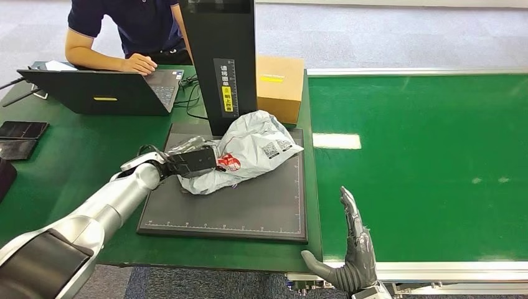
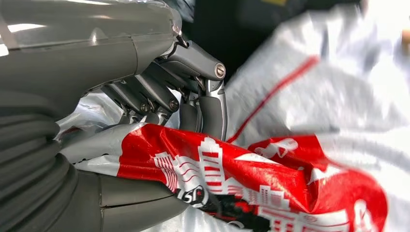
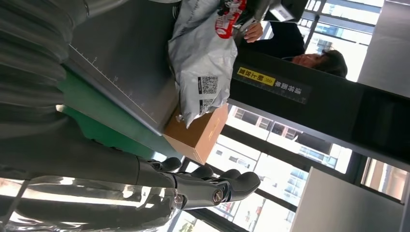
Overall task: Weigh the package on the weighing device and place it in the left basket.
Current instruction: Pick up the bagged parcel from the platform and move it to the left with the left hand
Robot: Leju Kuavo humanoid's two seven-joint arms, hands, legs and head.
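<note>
The package is a crumpled grey plastic mailer with a red print, lying on the black plate of the weighing device. My left hand grips its left end. In the left wrist view the dark fingers press on the red-printed fold of the package from one side and the thumb from the other. My right hand stands open at the table's front edge, fingers straight, right of the plate and apart from the package. The right wrist view shows that hand holding nothing, with the package beyond it.
The device's black column rises just behind the package, with a cardboard box beside it. A green conveyor belt lies to the right. At the back left a person works on a laptop. Dark phones lie at the left edge.
</note>
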